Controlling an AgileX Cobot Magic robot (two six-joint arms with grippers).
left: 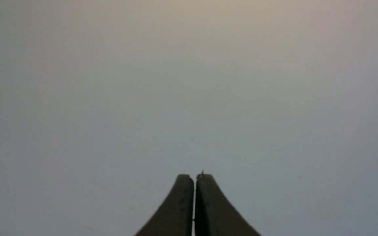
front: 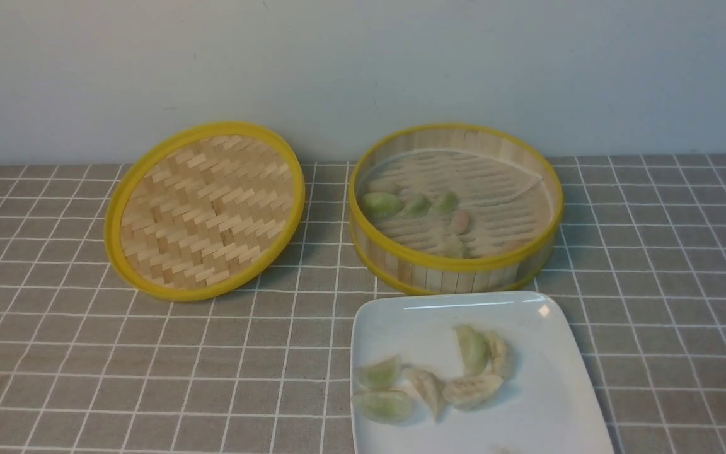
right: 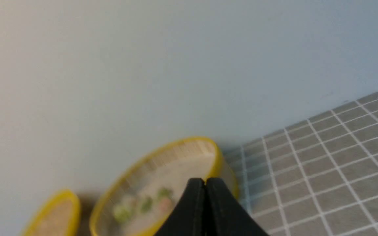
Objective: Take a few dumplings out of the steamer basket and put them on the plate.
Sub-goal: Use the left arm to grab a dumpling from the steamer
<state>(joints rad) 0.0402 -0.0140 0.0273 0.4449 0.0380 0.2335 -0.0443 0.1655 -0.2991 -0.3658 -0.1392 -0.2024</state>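
The left gripper (left: 194, 177) has its two dark fingers pressed together with nothing between them, and its wrist view shows only a blank pale wall (left: 189, 82). On the grey tablecloth (front: 86, 353) with its white grid, one flat woven bamboo lid (front: 205, 211) with a yellow rim sits at the left. It is tilted up so that its woven face shows, and its far edge rises in front of the wall. To its right, apart from it, stands one steamer basket (front: 451, 274). About six dumplings (front: 380, 205) are bunched in the left and near part of its floor: four pale green, one pinkish and one faint whitish, though the near wall may hide more. Just in front of the basket lies one white plate (front: 546, 391). It carries six more dumplings (front: 471, 389), three green and three whitish, clustered in the left half, and a pale scrap is cut off at the picture's lower edge. The right gripper (right: 204, 180) is likewise closed and empty. Its wrist view shows it above the table, with the basket and a sliver of the lid blurred beyond its tips.
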